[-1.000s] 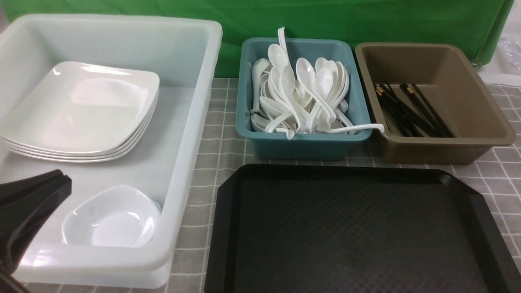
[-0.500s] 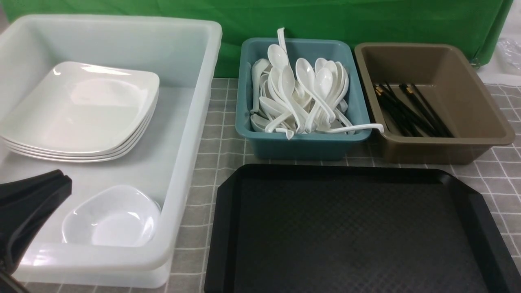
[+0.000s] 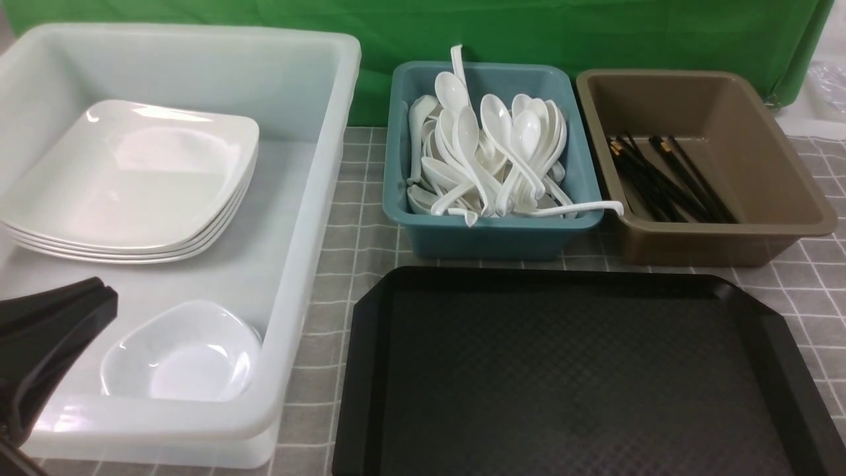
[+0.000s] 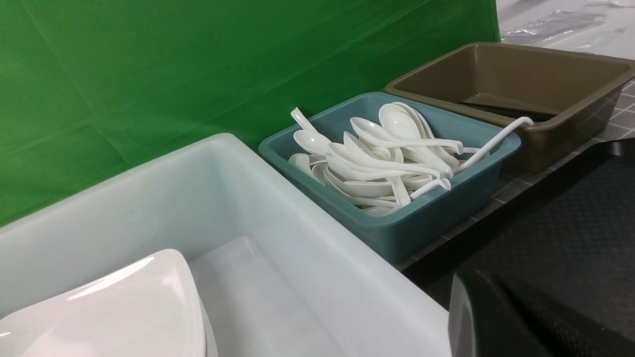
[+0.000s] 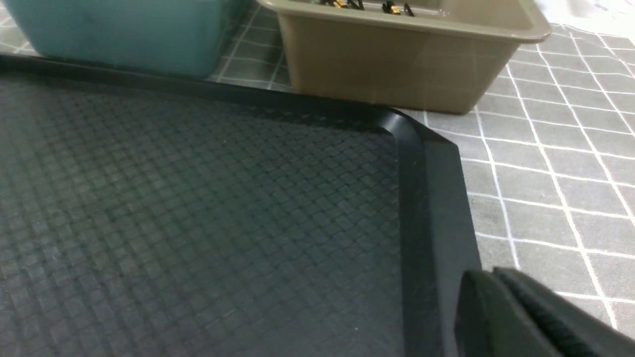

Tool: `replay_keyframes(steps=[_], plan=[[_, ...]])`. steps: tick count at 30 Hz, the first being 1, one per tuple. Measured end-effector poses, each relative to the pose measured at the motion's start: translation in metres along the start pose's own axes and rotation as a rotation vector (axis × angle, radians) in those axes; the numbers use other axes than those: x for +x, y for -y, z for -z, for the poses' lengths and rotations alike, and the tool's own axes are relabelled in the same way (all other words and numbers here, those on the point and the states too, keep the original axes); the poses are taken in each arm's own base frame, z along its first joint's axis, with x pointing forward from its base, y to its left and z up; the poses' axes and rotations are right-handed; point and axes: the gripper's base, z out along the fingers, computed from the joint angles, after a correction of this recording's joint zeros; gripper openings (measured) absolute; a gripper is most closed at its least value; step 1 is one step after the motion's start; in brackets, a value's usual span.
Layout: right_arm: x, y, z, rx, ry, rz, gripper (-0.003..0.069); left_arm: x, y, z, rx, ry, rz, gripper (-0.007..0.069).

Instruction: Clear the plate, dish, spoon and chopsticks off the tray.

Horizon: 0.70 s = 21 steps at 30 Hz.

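Observation:
The black tray (image 3: 575, 377) lies at the front with nothing on it; it also shows in the right wrist view (image 5: 198, 208). The plate tops a stack of white square plates (image 3: 132, 172) in the white bin (image 3: 330, 132). A small white dish (image 3: 182, 354) sits at that bin's near end. White spoons (image 3: 489, 152) fill the teal bin (image 3: 489, 241). Black chopsticks (image 3: 667, 175) lie in the brown bin (image 3: 700, 244). My left gripper (image 3: 102, 291) is shut and empty, over the white bin's near left corner. My right gripper (image 5: 491, 297) is shut and empty, above the tray's right rim.
One spoon (image 3: 581, 208) hangs over the teal bin's rim toward the brown bin. A grey checked cloth (image 3: 813, 291) covers the table. A green backdrop (image 3: 529, 33) stands behind the bins. The teal and brown bins line the far side of the tray.

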Motion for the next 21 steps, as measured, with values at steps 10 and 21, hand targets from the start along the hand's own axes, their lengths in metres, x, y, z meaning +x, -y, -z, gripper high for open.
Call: replay_keyframes(steps=[10,21], plan=[[-0.0001,-0.0001,0.0,-0.001,0.001,-0.002,0.0068,0.0,0.0,0.0,0.0,0.0,0.0,0.0008],[-0.0001,-0.0001,0.0,-0.001,0.001,-0.003,0.009,-0.0046,-0.0082,0.0005,-0.106,0.094,-0.03,0.0008]])
